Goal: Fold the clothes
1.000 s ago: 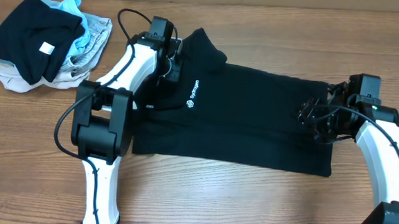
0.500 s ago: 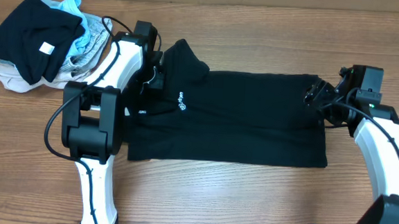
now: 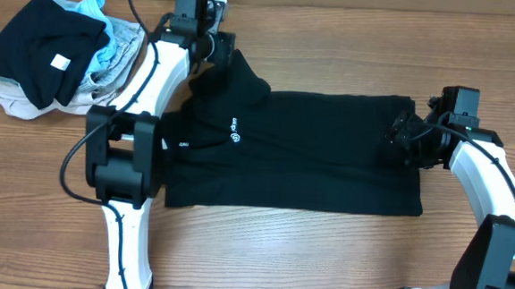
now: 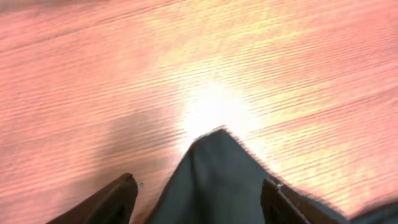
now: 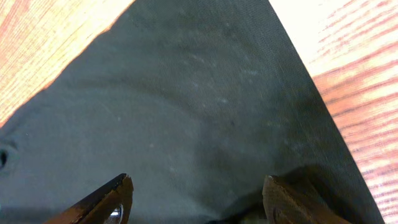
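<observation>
The polo lies flat across the middle of the desk, long way left to right, its collar end towards my left arm and its hem end towards my right. It is plain black, short-sleeved, and shows as a long, roughly rectangular panel with a straight near edge. A dark point of cloth sticks up at the far left corner. A small white logo with lettering sits on the chest, left of the middle. My left end effector is at that far-left point of cloth. In the left wrist view its fingers stand well apart, and the tip of the polo pokes up between them over bare wood, gripped by neither. My right end effector is over the hem end near the far right corner. From its wrist camera the fingers are likewise spread wide, with the polo filling almost the whole view beneath them and wood showing at the corners; the cloth there looks smooth and faintly speckled. A pile of other garments, black on top with a square white tag, sits at the far left, apart from the polo.
</observation>
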Tool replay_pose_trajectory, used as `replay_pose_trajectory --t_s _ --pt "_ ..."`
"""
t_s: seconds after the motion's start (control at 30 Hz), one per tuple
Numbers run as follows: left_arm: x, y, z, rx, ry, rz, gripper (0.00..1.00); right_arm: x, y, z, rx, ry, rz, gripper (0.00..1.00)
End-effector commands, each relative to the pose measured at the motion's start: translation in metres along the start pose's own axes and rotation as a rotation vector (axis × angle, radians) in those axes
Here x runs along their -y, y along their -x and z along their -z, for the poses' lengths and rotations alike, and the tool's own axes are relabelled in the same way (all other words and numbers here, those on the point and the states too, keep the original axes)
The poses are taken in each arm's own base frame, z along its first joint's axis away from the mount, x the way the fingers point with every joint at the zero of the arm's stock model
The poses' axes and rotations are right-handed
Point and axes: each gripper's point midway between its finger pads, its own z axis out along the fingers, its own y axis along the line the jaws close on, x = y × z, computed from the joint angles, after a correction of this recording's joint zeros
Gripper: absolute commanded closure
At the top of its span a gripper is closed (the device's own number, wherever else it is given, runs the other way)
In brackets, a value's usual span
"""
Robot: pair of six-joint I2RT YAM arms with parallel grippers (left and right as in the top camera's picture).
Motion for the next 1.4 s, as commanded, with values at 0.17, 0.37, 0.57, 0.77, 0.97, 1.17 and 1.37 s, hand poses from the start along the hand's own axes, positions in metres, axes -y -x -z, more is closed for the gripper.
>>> replay_pose_trajectory --t_s 0.17,0.37,0.57,0.77,0.97,1.17,1.37 --pt "0.008 -0.014 -0.052 0.040 -0.053 -0.050 0.30 -0.002 0.003 0.000 0.011 -0.003 0.006 0.28" --pt "0.006 -0.032 -0.069 0.008 -0.053 -0.045 0.34 -0.014 0.029 0.002 0.117 0.045 0.045 0.18" --pt "0.009 -0.036 -0.069 -0.011 -0.075 -0.025 0.83 -0.017 0.072 0.002 0.298 0.021 0.108 0.09" --pt "0.018 -0.040 -0.068 -0.029 -0.132 0.037 0.96 -0.009 0.090 -0.027 0.349 -0.002 0.107 0.07" --pt "0.025 -0.042 -0.049 -0.087 -0.151 0.029 0.96 -0.003 0.108 -0.053 0.418 -0.016 0.111 0.21" --pt "0.028 -0.014 -0.010 -0.068 -0.132 -0.051 0.96 0.002 0.115 -0.072 0.451 -0.021 0.112 0.22" --pt "0.028 0.010 0.024 -0.028 -0.095 -0.062 0.96 0.009 0.107 -0.085 0.415 -0.036 0.107 0.37"
